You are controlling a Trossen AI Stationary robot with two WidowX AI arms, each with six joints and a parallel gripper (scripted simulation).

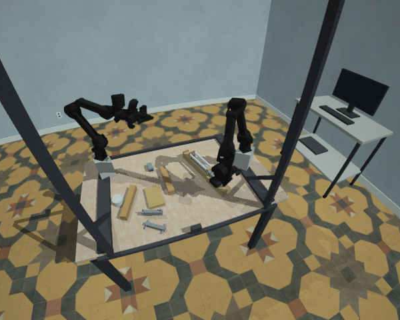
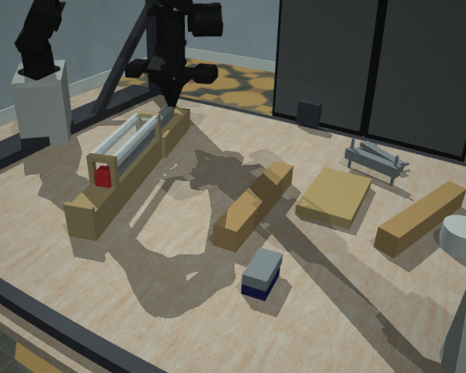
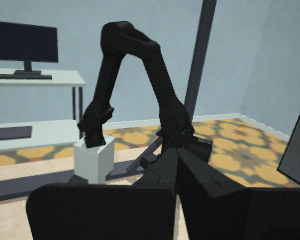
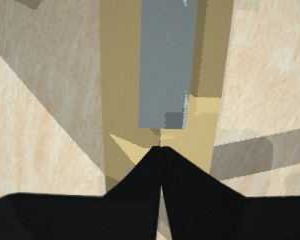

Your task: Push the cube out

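The tan channel (image 2: 81, 224) (image 4: 120, 75) lies on the table, with pale rails (image 2: 139, 140) as its roof. The red cube (image 2: 102, 177) (image 1: 192, 155) sits in the opening at the end with the short ledge and raised lip. A grey bar (image 2: 168, 114) (image 4: 167, 65) lies in the channel's other end and sticks out over the ledge there. My right gripper (image 2: 172, 106) (image 4: 160, 154) is shut and empty, pointing down close to the bar's outer end; whether it touches is unclear. My left gripper (image 1: 151, 117) (image 3: 175, 155) is shut and empty, high above the table, far from the channel.
A brown beam (image 2: 225, 237) lies beside the channel. Beyond it are a yellow slab (image 2: 333, 194), a second beam (image 2: 419, 212), a white cylinder (image 2: 461, 238) and grey stand-like parts (image 2: 371, 159). A grey and blue block (image 2: 262, 269) lies nearer the exterior camera.
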